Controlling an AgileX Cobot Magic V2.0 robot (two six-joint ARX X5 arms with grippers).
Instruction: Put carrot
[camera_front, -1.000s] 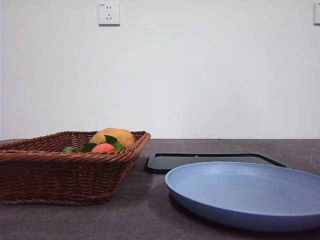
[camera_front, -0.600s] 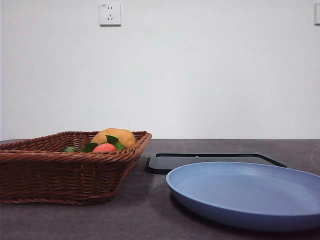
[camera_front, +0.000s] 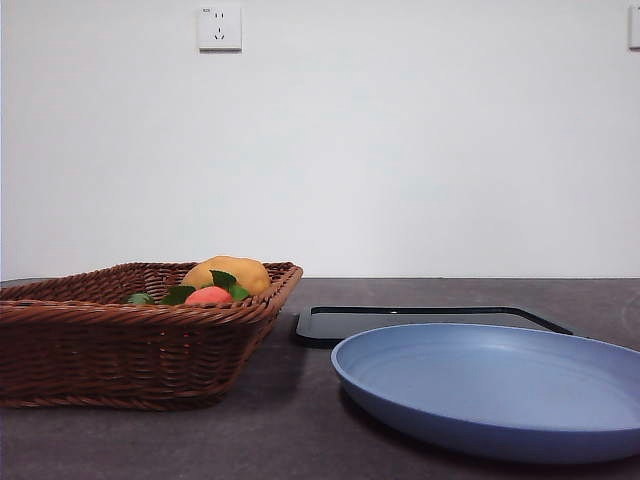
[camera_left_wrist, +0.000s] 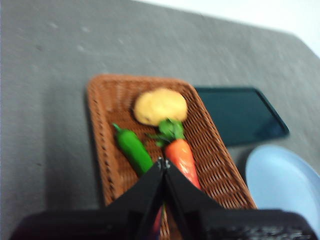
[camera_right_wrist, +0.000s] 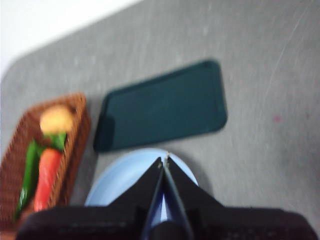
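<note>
Red-orange toy carrot (camera_left_wrist: 181, 157) lies in the brown wicker basket (camera_left_wrist: 102, 130), between green pepper (camera_left_wrist: 134, 150) and yellow potato (camera_left_wrist: 160, 106), leaves toward potato. Left gripper (camera_left_wrist: 164, 162) is still well away from it, jaws pressed together (blurry, probably empty). Right gripper (camera_right_wrist: 164, 159), also closed, is over blue plate (camera_right_wrist: 117, 182), farther off.

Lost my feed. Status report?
Left pincer shut, above the basket. Right pincer shut over the blue plate. Carrot lies in basket between potato and green pepper.
</note>
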